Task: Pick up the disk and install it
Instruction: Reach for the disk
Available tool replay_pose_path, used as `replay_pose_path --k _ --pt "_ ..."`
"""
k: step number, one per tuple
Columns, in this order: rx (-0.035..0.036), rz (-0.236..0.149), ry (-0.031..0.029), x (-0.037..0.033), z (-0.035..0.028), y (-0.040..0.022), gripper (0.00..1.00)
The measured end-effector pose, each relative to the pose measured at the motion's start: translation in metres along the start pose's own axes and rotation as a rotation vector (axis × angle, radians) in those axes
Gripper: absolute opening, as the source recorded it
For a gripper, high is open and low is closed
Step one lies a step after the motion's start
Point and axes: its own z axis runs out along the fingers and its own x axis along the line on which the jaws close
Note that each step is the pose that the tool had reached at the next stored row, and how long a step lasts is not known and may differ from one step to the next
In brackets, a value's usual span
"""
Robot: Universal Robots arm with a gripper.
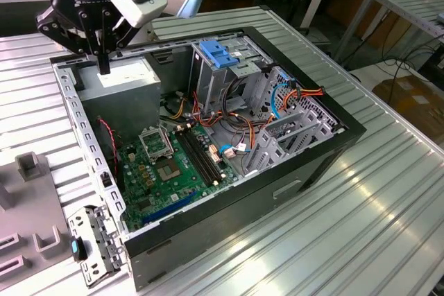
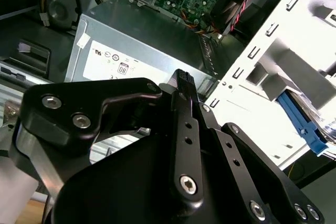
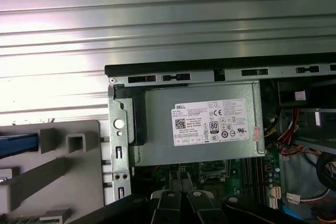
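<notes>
Your gripper (image 1: 103,60) hangs tip-down over one corner of the open computer case (image 1: 350,129). Its two fingers are pressed close together, and there is nothing between them. Right under the tip is the big grey box (image 1: 128,84) with the white sticker (image 3: 210,124). The tip looks close to the top of that box, but you cannot tell from here if it touches. Just beside the case, on the exterior view's left, a grey holder (image 1: 31,164) with little slots sits on the ribbed metal table (image 1: 388,192). In the first wrist view, a blue strip lies in that holder at the edge of the picture. This looks like the side rail of the disk (image 3: 16,145), so the disk seems to be resting in the holder, apart from the gripper. Most of the disk is out of the picture. Farther in, the green board (image 1: 163,164) lies flat on the bottom of the case. Past it stands a metal cage (image 1: 208,84) with a blue latch (image 1: 218,53) on top, and bunches of wires hang near it. No disk can be seen inside the case. So the job looks like it is only at the start. The disk is not picked up yet and it is not put in yet, so both parts are left to do.
</notes>
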Motion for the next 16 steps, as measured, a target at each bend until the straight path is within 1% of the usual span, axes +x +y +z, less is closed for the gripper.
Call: replay_pose_path --k 4,7,9,11,16 --pt "-0.0001 0.000 0.0001 0.0054 0.0003 -0.0004 0.11" --pt "0.0000 0.000 0.0002 0.0063 0.0002 -0.0005 0.11" --pt "0.0000 0.000 0.0002 0.0083 0.0001 -0.0006 0.11" --pt "0.0000 0.000 0.0001 0.0130 0.0001 -0.0006 0.11" --pt "0.0000 0.000 0.0001 0.0205 -0.0001 -0.0010 0.11"
